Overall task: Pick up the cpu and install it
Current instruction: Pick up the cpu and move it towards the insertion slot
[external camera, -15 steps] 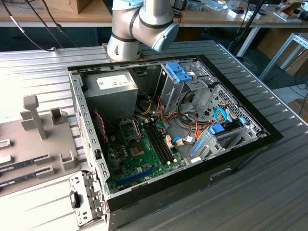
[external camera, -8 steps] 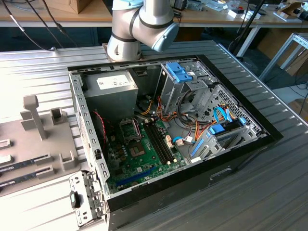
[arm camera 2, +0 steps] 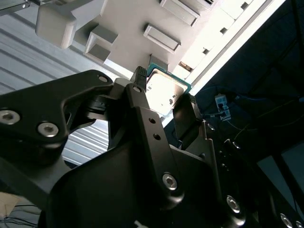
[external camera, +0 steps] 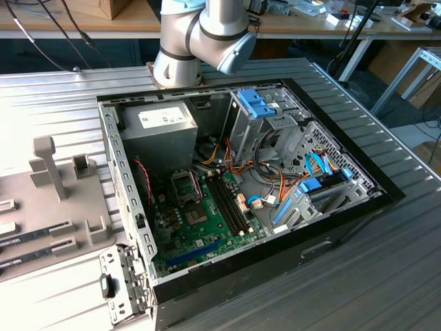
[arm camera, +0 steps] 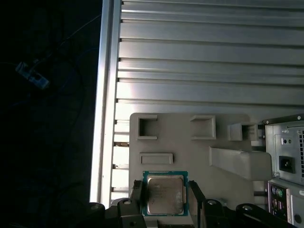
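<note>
Between the black fingers (arm camera: 137, 197) of the gripper (arm camera: 165, 190), in the first wrist view, sits the cpu (arm camera: 165, 194): a flat square with a silver-grey top and thin green rim, clamped on two opposite edges. Behind it lies a grey holder tray (arm camera: 190, 156) on the ribbed metal surface (arm camera: 190, 57).

The cpu (arm camera: 165, 194) (silver top, green rim) lies flat, clamped in the gripper (arm camera: 165, 203)

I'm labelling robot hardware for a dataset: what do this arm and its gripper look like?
The arm has silver-grey tubular links and bulky rounded joints, with a pale blue-grey end cap on one joint. The gripper is matte black: broad angular linkage bars pinned with silver screws, narrowing to two slim, flat fingers, one of them with small round holes along its length.
</note>
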Tool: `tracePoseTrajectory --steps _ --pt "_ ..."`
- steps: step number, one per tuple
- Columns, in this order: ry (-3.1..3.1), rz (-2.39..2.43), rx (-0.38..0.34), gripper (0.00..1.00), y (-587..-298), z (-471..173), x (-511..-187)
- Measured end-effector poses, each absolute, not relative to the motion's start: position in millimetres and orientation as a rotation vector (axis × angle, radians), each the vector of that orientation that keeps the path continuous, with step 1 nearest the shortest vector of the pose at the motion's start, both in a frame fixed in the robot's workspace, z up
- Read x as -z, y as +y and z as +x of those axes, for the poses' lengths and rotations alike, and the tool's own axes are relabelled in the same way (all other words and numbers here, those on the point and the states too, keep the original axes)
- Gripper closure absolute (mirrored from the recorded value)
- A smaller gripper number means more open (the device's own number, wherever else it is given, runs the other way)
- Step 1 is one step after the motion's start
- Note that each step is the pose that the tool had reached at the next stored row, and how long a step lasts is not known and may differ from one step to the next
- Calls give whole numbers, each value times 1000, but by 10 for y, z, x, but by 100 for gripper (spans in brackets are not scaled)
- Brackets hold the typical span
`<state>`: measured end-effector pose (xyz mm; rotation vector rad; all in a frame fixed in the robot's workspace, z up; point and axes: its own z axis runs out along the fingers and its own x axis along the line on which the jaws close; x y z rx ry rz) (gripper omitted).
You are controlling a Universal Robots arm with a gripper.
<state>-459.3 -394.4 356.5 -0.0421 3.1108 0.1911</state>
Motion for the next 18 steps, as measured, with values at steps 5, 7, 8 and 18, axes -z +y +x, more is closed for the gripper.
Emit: tracePoseTrajectory --steps 5,7,8,18 --pt "3110 -42 -199 53 -3944 -4593 -3646" --pt "3110 -42 -200 53 -3944 -4593 -3654" --pt "3110 -42 -201 53 -3944 -4593 -3661" --pt "3110 -42 -195 53 -3945 -4592 -3704"
